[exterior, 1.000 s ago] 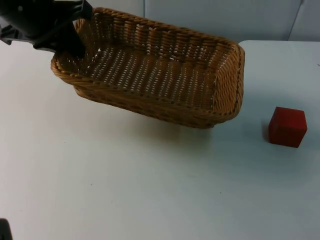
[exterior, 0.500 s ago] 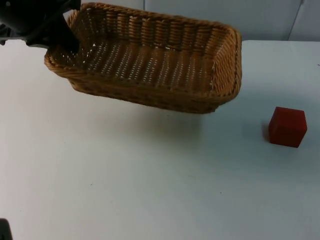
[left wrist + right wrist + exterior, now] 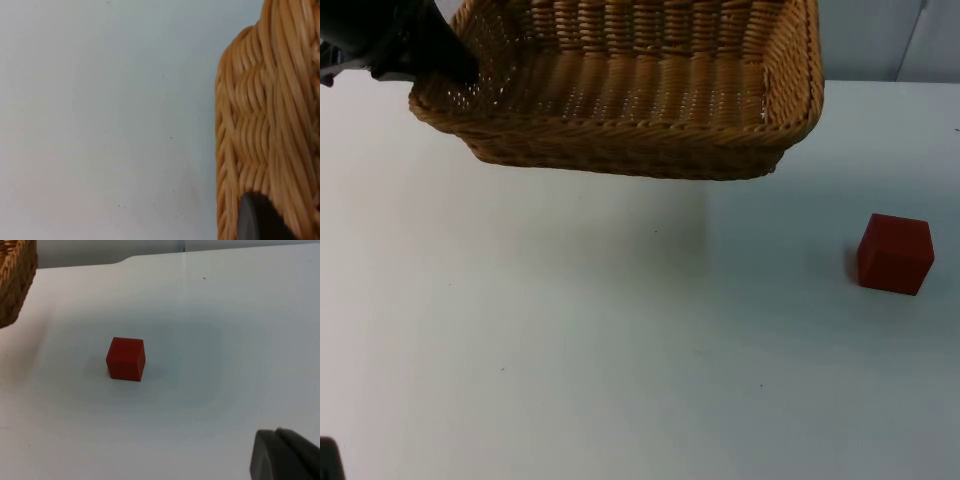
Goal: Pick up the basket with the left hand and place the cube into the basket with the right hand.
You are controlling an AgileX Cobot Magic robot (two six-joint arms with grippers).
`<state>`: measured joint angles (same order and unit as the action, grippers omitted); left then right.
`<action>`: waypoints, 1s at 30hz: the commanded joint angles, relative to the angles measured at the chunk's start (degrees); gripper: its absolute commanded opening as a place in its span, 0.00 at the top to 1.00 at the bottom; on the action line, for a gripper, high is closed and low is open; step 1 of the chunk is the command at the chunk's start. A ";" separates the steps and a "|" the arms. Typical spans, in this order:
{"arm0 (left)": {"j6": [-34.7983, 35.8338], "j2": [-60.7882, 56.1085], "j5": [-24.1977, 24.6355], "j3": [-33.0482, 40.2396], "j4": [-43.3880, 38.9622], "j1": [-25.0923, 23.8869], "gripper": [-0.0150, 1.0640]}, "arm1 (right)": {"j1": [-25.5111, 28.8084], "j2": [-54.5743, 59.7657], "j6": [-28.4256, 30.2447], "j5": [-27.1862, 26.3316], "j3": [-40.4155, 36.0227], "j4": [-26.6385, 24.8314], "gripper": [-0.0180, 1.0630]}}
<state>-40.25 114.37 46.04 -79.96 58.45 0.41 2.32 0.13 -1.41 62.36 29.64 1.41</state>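
Bench [image 3: 570,380]: we see a plain white surface ending at a grey partition wall [image 3: 880,35] along the upper edge of the top view.
Basket [image 3: 630,90]: woven wicker, rectangular and open-topped, held off the bench in the upper centre of the top view, its shadow lying on the white below it. We judge it light and fairly stiff, with a ribbed weave that gives a good hold; the rim at a short end is the natural place to take it, though held at one end it may tip.
Left gripper [image 3: 440,65]: at the upper left of the top view, its fingers closed over the basket's left end wall; the left wrist view shows one black fingertip [image 3: 257,220] pressed against the weave.
Cube [image 3: 895,253]: small, red and solid, resting on the bench at the right of the top view, well apart from the basket. We judge it light, rigid and smooth-faced; two opposite flat faces suit the fingers best.
Right gripper [image 3: 285,455]: waits above the bench near the cube, not touching it; we cannot tell how far its fingers are spread.
Obstacles: we see nothing lying between the cube and the basket.
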 commanded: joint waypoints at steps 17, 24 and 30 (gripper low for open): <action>0.20 -1.06 0.67 -0.11 2.67 -0.06 0.99 | -0.14 -0.13 -1.15 -0.61 -0.40 -0.19 0.98; 0.20 -1.06 0.77 -0.11 2.67 -0.06 0.99 | -0.14 4.68 -1.60 -2.07 0.38 4.99 0.98; 0.20 -1.06 0.77 -0.11 2.67 -0.06 0.99 | -0.14 19.26 -1.71 -8.44 3.81 6.26 0.98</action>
<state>-40.25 114.37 46.04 -79.96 58.70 0.41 2.32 16.87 -2.90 56.49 32.48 7.06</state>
